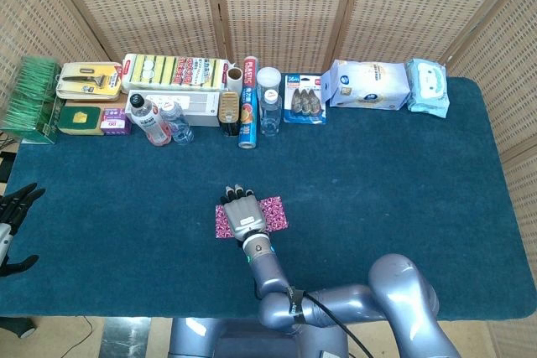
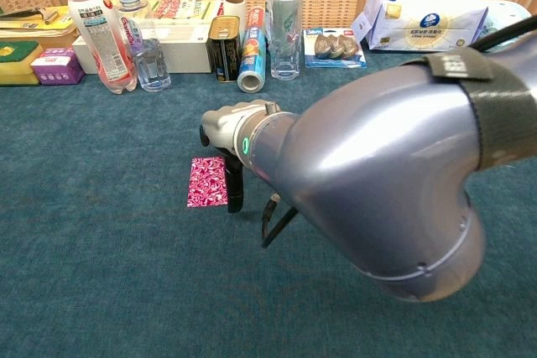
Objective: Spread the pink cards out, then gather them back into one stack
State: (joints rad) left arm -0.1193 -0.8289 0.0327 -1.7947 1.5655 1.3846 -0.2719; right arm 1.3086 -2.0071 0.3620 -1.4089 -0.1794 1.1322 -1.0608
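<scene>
Pink cards (image 1: 275, 212) lie under the right hand (image 1: 242, 212), fingers (image 2: 235, 193) pressing down, nothing grasped.

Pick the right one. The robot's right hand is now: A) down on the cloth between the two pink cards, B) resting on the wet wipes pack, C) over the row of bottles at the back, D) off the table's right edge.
A: in the head view the right hand sits on the blue cloth with one pink card showing at its left and another pink card at its right.
</scene>
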